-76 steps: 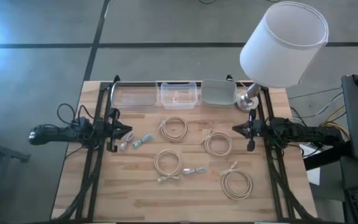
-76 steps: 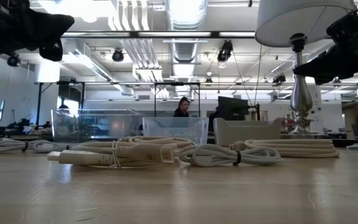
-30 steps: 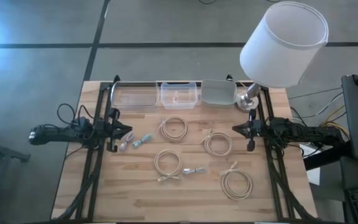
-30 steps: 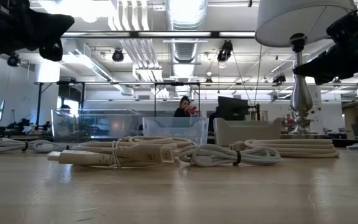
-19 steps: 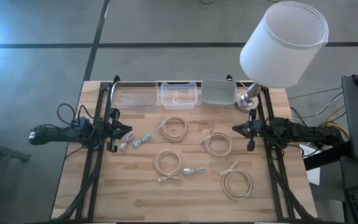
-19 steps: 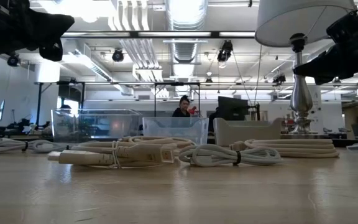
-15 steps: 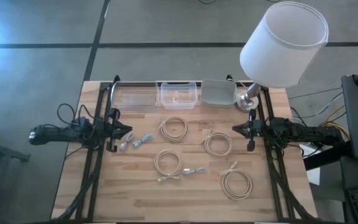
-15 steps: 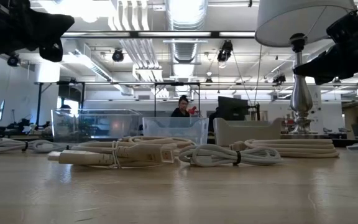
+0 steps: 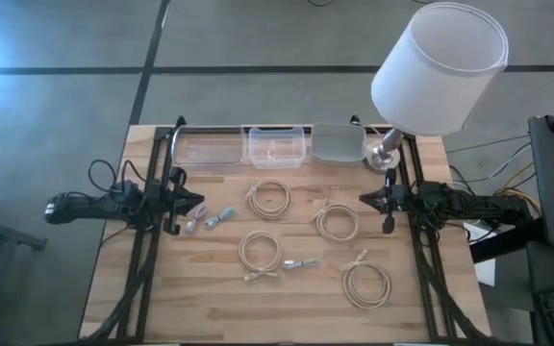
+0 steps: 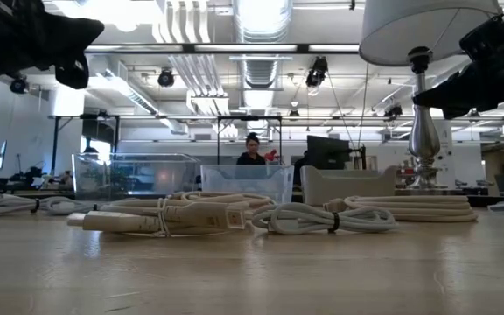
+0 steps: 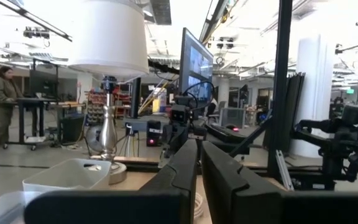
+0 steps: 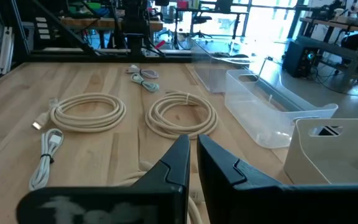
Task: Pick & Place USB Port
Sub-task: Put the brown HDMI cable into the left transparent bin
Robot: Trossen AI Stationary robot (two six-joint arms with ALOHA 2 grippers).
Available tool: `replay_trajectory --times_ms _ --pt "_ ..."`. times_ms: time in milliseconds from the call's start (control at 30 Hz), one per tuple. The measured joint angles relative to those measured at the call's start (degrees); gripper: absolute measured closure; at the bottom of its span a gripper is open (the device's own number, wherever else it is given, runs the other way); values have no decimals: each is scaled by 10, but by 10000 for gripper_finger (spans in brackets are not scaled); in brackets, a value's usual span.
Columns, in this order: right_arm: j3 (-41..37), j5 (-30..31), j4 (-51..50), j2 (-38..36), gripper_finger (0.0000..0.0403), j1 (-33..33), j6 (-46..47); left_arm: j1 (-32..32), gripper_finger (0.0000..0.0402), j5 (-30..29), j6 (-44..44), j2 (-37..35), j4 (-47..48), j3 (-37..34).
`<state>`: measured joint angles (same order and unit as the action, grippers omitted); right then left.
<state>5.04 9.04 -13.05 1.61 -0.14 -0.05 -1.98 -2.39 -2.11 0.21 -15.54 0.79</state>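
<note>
Four coiled cables (image 9: 270, 199) lay on the surface (image 9: 200, 308): judged light, floppy; grasp a tied bundle. Left tool (image 9: 198, 206) and right tool (image 9: 364, 199) were closed, empty.

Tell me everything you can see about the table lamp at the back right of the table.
The lamp stands upright at the table's far right corner, beside the opaque grey-white bin. It has a large white drum shade, which looks like fabric, on a shiny turned metal stem ending in a round metal base that rests on the wood. From above, the shade hides most of the stem. Nothing else touches it; the right gripper waits nearby.
</note>
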Motion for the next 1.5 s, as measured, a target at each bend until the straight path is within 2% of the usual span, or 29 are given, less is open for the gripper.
replay_trajectory --times_ms 267,600,800,1100,1233,1500 --pt "0 0 0 0 374 0 0 0 361 5 4 1 83 -1" --pt "0 0 0 0 374 0 0 0 256 6 -9 27 98 3" --pt "0 0 0 0 374 0 0 0 215 6 -10 49 98 8" --pt "0 0 0 0 374 0 0 0 207 6 -12 108 102 55" --pt "0 0 16 0 374 0 58 0 208 6 -3 145 120 86" --pt "0 1 163 0 374 0 66 0 209 -3 6 230 152 133"
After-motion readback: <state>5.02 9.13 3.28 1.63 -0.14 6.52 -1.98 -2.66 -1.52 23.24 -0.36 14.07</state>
